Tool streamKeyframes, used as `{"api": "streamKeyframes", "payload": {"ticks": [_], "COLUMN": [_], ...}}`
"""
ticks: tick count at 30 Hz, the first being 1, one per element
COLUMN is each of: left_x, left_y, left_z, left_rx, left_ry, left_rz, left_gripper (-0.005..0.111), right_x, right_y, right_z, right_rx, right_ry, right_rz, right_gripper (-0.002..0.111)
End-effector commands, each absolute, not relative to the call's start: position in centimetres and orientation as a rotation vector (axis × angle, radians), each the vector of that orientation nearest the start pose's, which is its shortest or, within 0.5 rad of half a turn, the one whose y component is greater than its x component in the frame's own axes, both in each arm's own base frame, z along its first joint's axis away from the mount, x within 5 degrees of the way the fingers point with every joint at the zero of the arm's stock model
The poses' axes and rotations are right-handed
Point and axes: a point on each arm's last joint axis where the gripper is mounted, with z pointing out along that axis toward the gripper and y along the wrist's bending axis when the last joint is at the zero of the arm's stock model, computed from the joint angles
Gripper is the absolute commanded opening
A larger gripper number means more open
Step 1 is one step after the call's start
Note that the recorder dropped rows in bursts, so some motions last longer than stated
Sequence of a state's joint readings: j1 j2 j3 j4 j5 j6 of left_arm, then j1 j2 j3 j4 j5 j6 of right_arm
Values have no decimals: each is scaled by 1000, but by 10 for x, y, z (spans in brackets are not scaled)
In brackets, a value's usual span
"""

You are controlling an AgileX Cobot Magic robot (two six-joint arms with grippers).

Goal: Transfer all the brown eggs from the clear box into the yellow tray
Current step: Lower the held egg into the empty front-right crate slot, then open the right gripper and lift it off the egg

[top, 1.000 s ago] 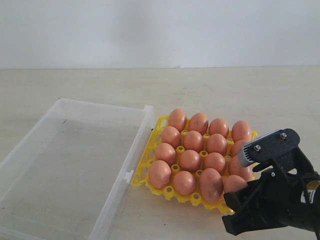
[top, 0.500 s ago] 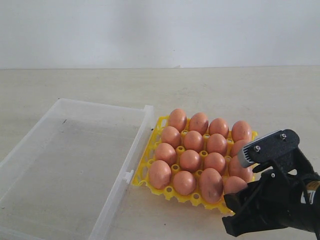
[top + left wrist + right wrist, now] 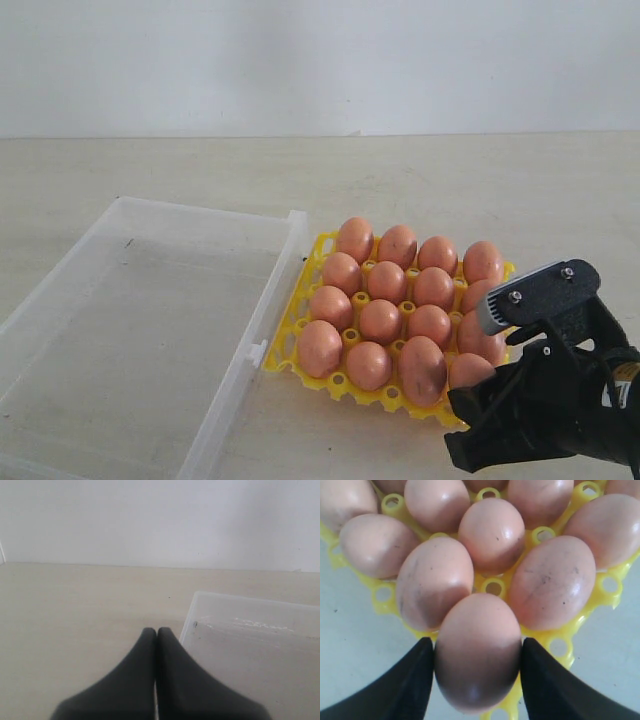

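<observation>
Brown eggs [image 3: 385, 300] fill the cups of the yellow tray [image 3: 340, 383], right of the clear box [image 3: 150, 330], which holds no eggs. My right gripper [image 3: 482, 402] is at the tray's near right corner, shut on one brown egg [image 3: 477, 650] that sits low over the corner cup, a black finger [image 3: 415, 680] pressed to each side. The yellow lattice [image 3: 494, 586] shows between the neighbouring eggs. My left gripper [image 3: 156, 632] is shut and holds nothing, just outside a corner of the clear box [image 3: 250, 645]; the exterior view does not show it.
The pale tabletop [image 3: 450, 180] runs back to a white wall. The clear box has a small clip tab [image 3: 258, 353] on the long side facing the tray. The right arm's black body [image 3: 560, 400] covers the tray's near right edge.
The right gripper and its egg have stayed over the tray's corner cup. Nothing has moved.
</observation>
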State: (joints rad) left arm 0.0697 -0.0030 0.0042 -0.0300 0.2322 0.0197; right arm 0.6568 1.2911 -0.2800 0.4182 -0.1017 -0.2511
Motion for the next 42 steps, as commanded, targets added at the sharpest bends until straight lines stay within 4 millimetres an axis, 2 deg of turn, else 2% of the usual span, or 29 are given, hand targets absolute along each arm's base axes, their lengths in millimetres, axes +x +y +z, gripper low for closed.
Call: {"api": "streamKeyframes", "payload": {"ticks": [1, 9, 15, 20, 23, 25, 35, 39, 42], "left_x": [55, 55, 55, 55, 55, 55, 55, 55, 55], "left_y": [3, 3, 3, 3, 3, 3, 3, 3, 3], "left_z": [192, 192, 192, 192, 192, 192, 192, 192, 192], "left_rx": [-67, -67, -67, -67, -67, -67, -67, -67, -67], "left_ry": [1714, 1714, 1714, 1714, 1714, 1714, 1714, 1714, 1714], "left_rz": [35, 35, 35, 35, 35, 35, 35, 35, 35], "left_gripper": [-4, -4, -4, -4, -4, -4, -4, -4, -4], "right_x": [153, 153, 153, 153, 154, 154, 155, 153, 149], "right_y": [113, 113, 113, 113, 113, 114, 114, 113, 104], "right_z": [152, 152, 152, 151, 141, 136, 138, 150, 161], "right_rx": [-561, -559, -556, -536, -515, -514, -503, -477, -431], "right_ry": [2349, 2344, 2348, 2356, 2419, 2442, 2423, 2391, 2407], "right_rz": [332, 331, 333, 341, 328, 318, 322, 363, 391], "right_gripper": [33, 32, 44, 45, 61, 62, 62, 62, 62]}}
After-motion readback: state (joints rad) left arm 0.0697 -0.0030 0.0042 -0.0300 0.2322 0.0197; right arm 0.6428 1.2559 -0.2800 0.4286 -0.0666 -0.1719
